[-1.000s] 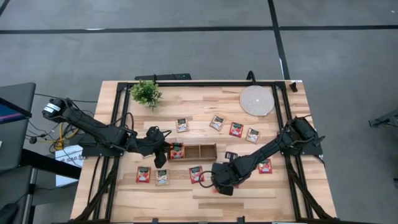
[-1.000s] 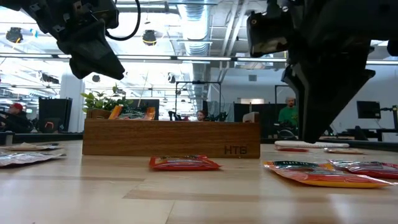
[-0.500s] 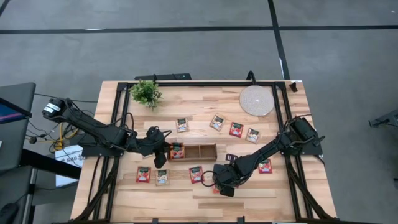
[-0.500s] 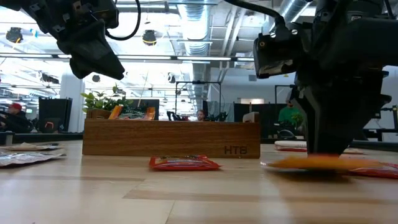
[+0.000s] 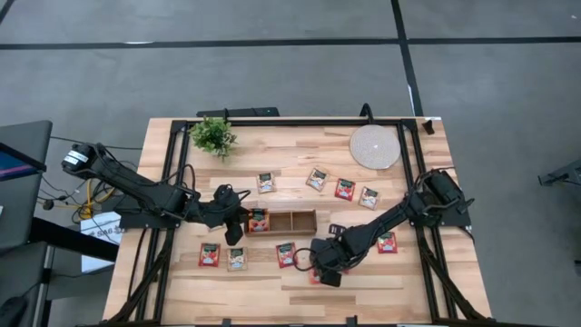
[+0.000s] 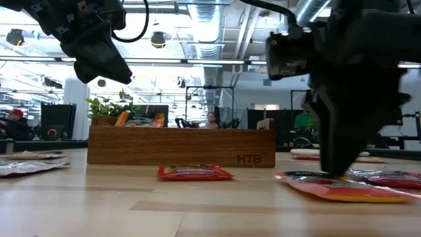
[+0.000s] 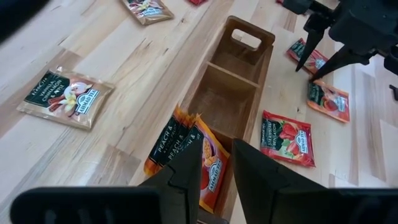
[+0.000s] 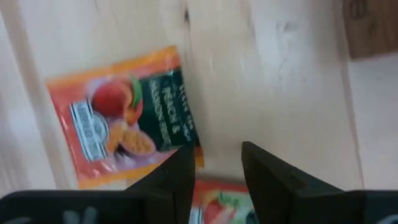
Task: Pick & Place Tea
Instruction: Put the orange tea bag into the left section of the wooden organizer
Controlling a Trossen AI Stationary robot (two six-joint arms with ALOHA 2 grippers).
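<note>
Hovering my right gripper [image 8: 216,167], fingers parted and empty, just over the peach sachet [image 8: 127,119] lying flat near the wooden tray [image 5: 292,221], ready to pinch its edge; left gripper [image 7: 214,171] waits above the tray's left compartment, holding nothing I can see.

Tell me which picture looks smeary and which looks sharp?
Right wrist view: smeary, the orange sachet has soft print. Left wrist view: sharp on the tray, while its own fingers up close are fuzzy. Low view: the near arm is a dark blur.
</note>
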